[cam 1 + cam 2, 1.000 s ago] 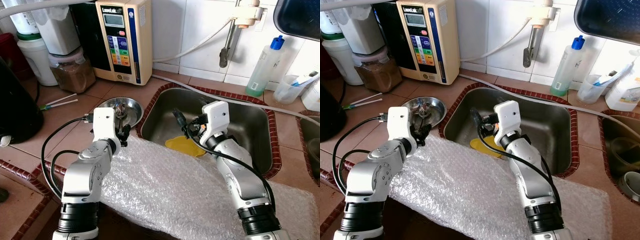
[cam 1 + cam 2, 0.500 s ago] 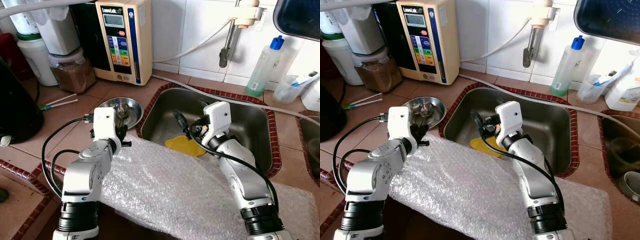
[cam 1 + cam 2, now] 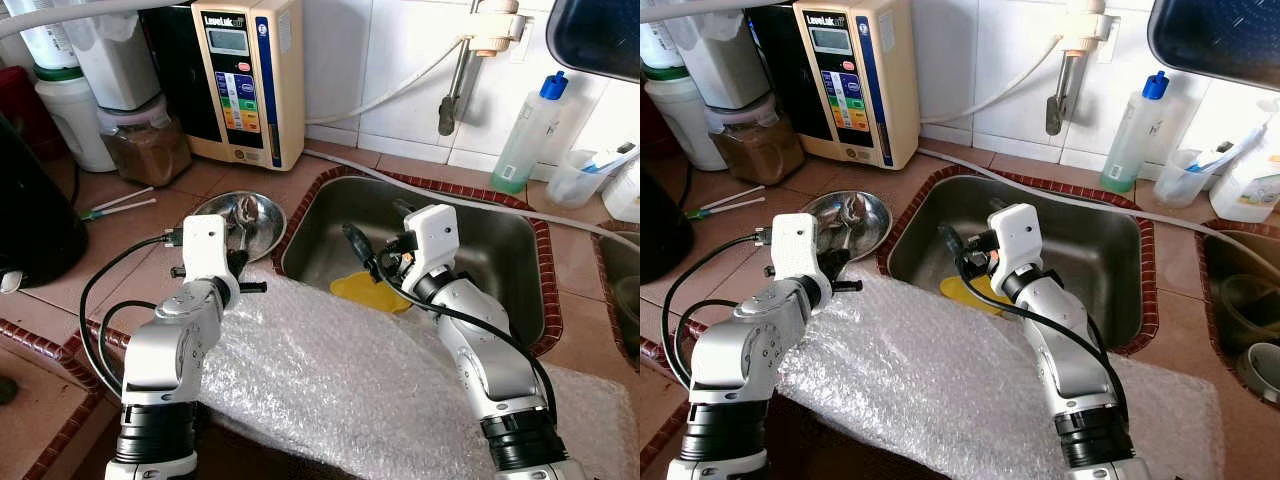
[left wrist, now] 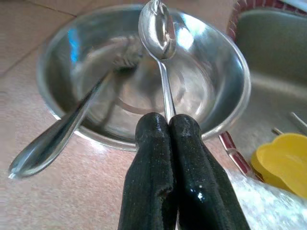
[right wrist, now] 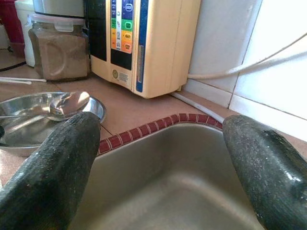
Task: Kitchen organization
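Blurred utensil (image 4: 53, 139) leaning on bowl (image 4: 225, 67); spoon (image 4: 160, 43) handle hidden between left hand (image 4: 168, 139) fingers.

shiny steel spoon (image 4: 162, 52) — handle pinched, bowl tipped over the round steel bowl (image 4: 57, 62) — second utensil (image 4: 57, 139) leaning on its rim

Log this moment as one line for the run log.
left gripper: shut on spoon over steel bowl | right gripper: open above sink | fork in bowl

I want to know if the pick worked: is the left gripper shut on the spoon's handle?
Yes: in the left wrist view the left gripper has both fingers pressed together around the spoon handle, with its head over the steel bowl.
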